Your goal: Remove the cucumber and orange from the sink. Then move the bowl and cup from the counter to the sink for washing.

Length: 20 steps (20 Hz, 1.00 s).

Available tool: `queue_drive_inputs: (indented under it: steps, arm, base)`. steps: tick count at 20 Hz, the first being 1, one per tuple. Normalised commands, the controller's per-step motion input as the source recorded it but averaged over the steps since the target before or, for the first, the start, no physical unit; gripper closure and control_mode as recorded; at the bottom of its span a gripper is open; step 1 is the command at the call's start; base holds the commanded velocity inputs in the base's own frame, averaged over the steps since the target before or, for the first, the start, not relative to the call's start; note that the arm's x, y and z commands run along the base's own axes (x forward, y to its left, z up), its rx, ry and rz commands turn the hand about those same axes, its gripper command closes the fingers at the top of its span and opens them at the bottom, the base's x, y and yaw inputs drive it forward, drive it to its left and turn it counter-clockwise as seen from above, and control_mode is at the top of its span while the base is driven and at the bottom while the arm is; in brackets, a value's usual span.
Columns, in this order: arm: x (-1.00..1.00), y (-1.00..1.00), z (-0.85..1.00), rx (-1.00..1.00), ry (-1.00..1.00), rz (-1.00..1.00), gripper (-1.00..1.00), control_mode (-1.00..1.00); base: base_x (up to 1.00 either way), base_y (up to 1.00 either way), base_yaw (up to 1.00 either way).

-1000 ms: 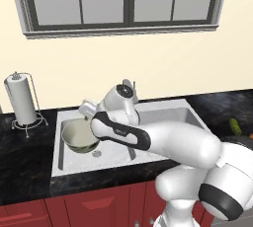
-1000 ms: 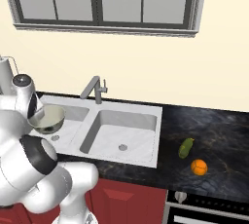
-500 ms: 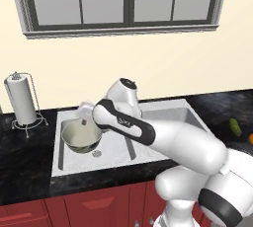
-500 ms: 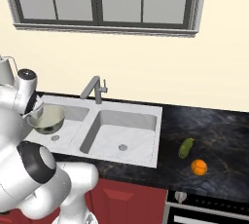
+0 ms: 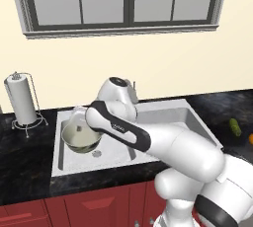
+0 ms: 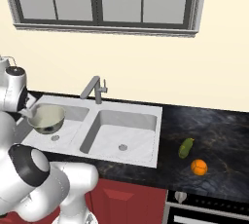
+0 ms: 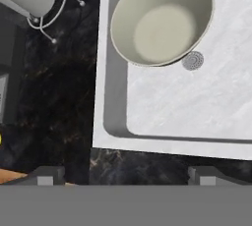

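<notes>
Bowl [image 5: 80, 137]: I see the pale greenish-beige bowl sitting in the left basin of the sink [image 5: 163, 117], upright, its open mouth facing up. In the hand view the bowl [image 7: 160, 21] lies in a corner of that basin, partly overlapping the round drain [image 7: 192, 61], which shows just past its rim. From the right base view the bowl [image 6: 46, 119] is in the basin farther from the faucet's [image 6: 93, 88] right side, with the drain [image 6: 55, 138] just in front of it.

Gripper [image 7: 123, 175]: I read the two dark finger tips as spread wide apart with nothing between them. They hang over the front edge of the sink, where the light rim meets the black counter [image 7: 54, 107], apart from the bowl.

Sink, right basin [image 6: 124, 130]: it holds nothing but its own drain.

Cucumber [image 6: 186, 147] and orange [image 6: 198, 167]: both lie on the counter to the right of the sink, the orange just in front of the cucumber, the two near each other but not touching. In the left base view the cucumber [image 5: 234, 127] appears at the far right of the sink.

Paper towel holder [image 5: 22, 100]: it stands on the counter left of the sink, upright in its wire stand.
</notes>
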Motion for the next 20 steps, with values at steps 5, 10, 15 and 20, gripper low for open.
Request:
queue_drive_inputs:
  steps: [5,10,15,20]
  arm:
    - [-0.21,0.17,0.04,-0.05,0.0,0.01,-1.0,-1.0]
    - [-0.22,0.21,0.01,0.0,0.0,0.0,-1.0,-1.0]
    - [-0.17,0.17,0.0,0.0,0.0,0.0,-1.0,-1.0]
    - [-0.25,0.15,0.0,0.0,-0.02,0.03,-1.0,-1.0]
  base:
    - [0.0,0.0,0.0]
    - [0.0,0.0,0.0]
    - [0.0,0.0,0.0]
    - [0.0,0.0,0.0]
